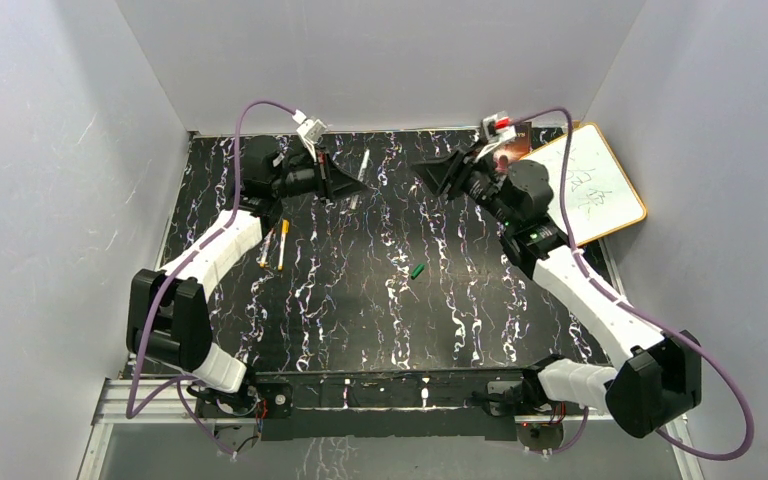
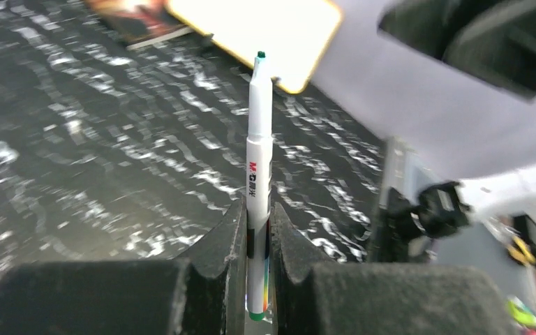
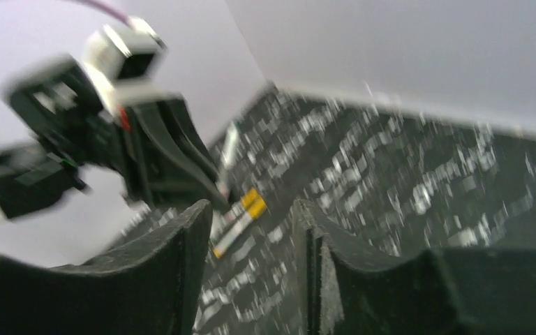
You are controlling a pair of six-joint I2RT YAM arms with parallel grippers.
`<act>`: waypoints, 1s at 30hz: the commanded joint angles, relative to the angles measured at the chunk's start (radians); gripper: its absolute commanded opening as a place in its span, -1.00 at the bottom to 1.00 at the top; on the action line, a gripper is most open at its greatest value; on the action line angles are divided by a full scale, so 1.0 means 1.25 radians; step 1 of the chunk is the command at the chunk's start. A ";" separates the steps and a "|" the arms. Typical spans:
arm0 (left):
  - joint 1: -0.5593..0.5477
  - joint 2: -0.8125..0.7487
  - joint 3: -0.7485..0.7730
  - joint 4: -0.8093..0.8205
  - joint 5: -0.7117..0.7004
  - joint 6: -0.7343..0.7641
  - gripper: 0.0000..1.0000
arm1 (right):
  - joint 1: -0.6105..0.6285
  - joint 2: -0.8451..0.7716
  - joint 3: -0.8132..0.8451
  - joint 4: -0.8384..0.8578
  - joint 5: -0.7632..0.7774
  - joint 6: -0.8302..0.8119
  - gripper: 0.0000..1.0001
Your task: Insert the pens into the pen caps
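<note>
Top external shows three slim whitish pens: one pen (image 2: 258,139) pinched in my left gripper (image 2: 258,218), two yellow-tipped pens (image 1: 265,248) (image 1: 282,245) lying on the marbled table (image 1: 360,330); one stubby green cap (image 1: 417,270) mid-table; my right gripper (image 3: 251,209) spread, empty.

Left arm (image 1: 218,248) and right arm (image 1: 592,296) are both sporting glossy white shells with chunky black joints, a purple cable (image 1: 250,108) is trailing off each one, and the left gripper (image 2: 257,216) and right gripper (image 3: 251,216) are showing off black wedge-shaped fingers (image 3: 174,279).
</note>
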 commanded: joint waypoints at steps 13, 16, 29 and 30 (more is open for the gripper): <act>-0.011 -0.007 0.061 -0.308 -0.239 0.218 -1.00 | 0.124 0.165 0.005 -0.650 0.337 -0.062 -0.08; -0.013 -0.007 0.061 -0.309 -0.233 0.222 -1.00 | 0.125 0.189 -0.012 -0.627 0.327 -0.043 -0.04; -0.026 -0.002 0.058 -0.321 -0.225 0.247 -1.00 | 0.133 0.347 0.030 -0.569 0.281 -0.075 -0.15; -0.026 -0.002 0.058 -0.321 -0.223 0.247 -1.00 | 0.134 0.351 0.031 -0.563 0.277 -0.075 -0.15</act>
